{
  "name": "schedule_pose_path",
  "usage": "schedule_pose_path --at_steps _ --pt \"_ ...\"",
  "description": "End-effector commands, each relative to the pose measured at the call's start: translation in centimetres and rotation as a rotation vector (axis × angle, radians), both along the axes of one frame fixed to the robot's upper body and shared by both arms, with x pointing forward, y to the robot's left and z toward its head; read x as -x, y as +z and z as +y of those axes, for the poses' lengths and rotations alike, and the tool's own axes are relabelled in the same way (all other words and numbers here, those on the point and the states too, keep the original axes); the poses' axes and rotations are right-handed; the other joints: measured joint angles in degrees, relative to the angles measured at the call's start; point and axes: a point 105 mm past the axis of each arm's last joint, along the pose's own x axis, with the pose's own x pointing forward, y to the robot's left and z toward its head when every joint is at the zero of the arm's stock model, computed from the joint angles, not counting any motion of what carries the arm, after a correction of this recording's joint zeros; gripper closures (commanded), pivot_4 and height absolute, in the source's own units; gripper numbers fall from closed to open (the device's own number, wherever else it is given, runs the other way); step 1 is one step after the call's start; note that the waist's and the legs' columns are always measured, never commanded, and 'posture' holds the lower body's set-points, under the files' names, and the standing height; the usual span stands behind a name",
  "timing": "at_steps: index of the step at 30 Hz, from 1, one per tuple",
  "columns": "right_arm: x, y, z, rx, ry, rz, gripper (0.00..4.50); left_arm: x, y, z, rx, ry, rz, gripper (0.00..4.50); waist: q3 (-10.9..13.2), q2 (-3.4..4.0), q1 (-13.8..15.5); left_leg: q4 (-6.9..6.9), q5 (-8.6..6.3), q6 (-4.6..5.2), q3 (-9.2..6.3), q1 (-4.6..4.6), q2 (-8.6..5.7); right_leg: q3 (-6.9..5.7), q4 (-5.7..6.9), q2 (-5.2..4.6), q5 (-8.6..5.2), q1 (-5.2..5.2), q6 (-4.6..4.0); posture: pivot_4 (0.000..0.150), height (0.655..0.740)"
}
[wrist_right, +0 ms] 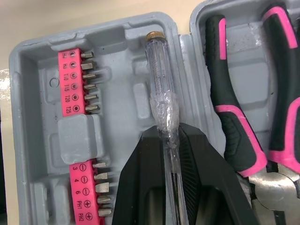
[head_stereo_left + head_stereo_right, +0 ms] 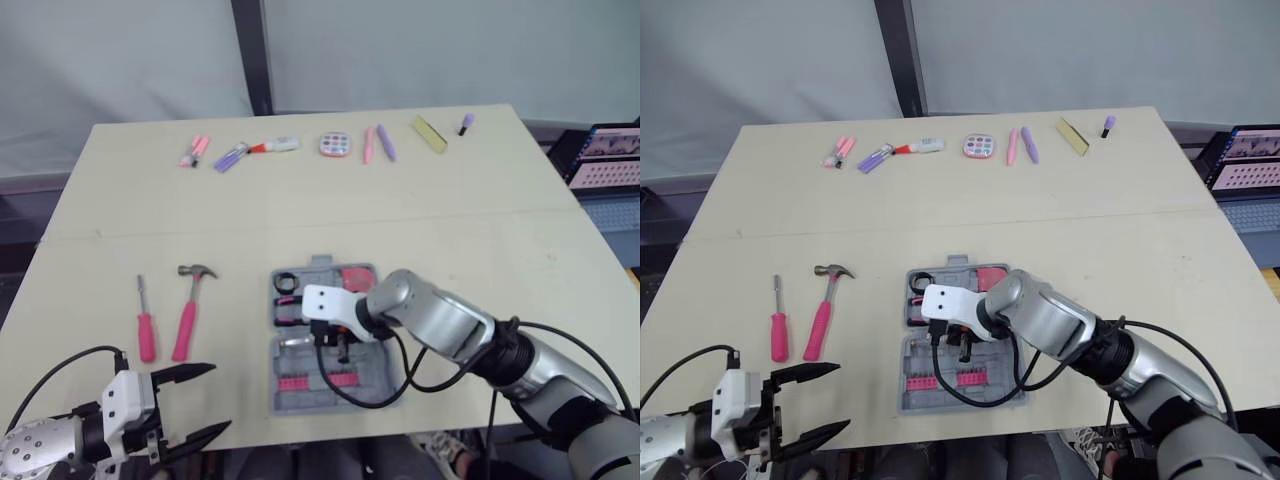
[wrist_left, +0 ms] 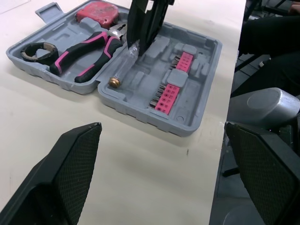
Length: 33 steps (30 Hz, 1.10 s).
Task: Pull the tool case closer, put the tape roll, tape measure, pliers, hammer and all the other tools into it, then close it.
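**Clear tester going into the case**

The right pincer point(image 1: 168, 131) is clamped on a clear tester point(image 1: 159, 75), holding it over the open case point(image 2: 288, 398) at lower mid-frame. The step looks like seating it. Next it likely needs lowering into a slot beside the bit strips point(image 1: 72, 82), then release. Pliers point(image 1: 225, 108), tape measure point(image 3: 97, 11) and tape roll point(image 3: 35, 50) lie inside. Hammer point(image 2: 188, 318) and screwdriver point(image 2: 146, 330) wait on the surface at left, above the left pincer point(image 2: 220, 397), which has its fingers apart. Pens point(image 2: 280, 146) line the top, well apart.
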Motion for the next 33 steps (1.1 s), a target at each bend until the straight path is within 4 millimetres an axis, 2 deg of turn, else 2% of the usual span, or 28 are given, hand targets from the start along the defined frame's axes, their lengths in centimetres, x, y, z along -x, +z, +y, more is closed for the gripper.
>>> schedule_pose_path --at_steps 1,17,24,33 --pt "0.3 0.6 0.7 -0.014 0.033 -0.02 4.46 0.0 0.6 -0.7 0.004 -0.016 -0.018 0.0 0.0 0.0 -0.03 0.0 0.0 0.0 0.0 0.0 0.0 0.0 0.0 0.0 0.0 0.0 0.0 0.15 0.74" --pt "0.2 0.5 0.9 -0.01 0.03 -0.021 4.46 -0.1 0.8 -1.1 0.018 -0.006 -0.018 0.0 0.0 0.0 -0.7 -0.02 0.0 0.0 -0.02 0.0 0.0 -0.01 0.0 0.0 0.0 0.0 0.0 0.15 0.74" --pt "0.1 1.0 1.0 -0.02 0.032 -0.041 1.15 -0.3 0.9 -1.6 0.028 -0.008 -0.023 0.0 0.0 0.01 -1.08 -0.03 0.0 -0.01 -0.04 0.0 0.0 -0.01 0.0 -0.01 0.0 0.0 -0.01 0.15 0.74" --pt "0.3 2.7 0.6 -0.069 0.041 -0.053 1.15 -0.6 1.1 -2.1 0.035 -0.008 -0.026 0.0 0.01 0.02 -1.06 -0.04 -0.01 -0.01 -0.04 -0.01 0.0 0.0 -0.01 -0.01 -0.01 -0.01 -0.01 0.15 0.74"
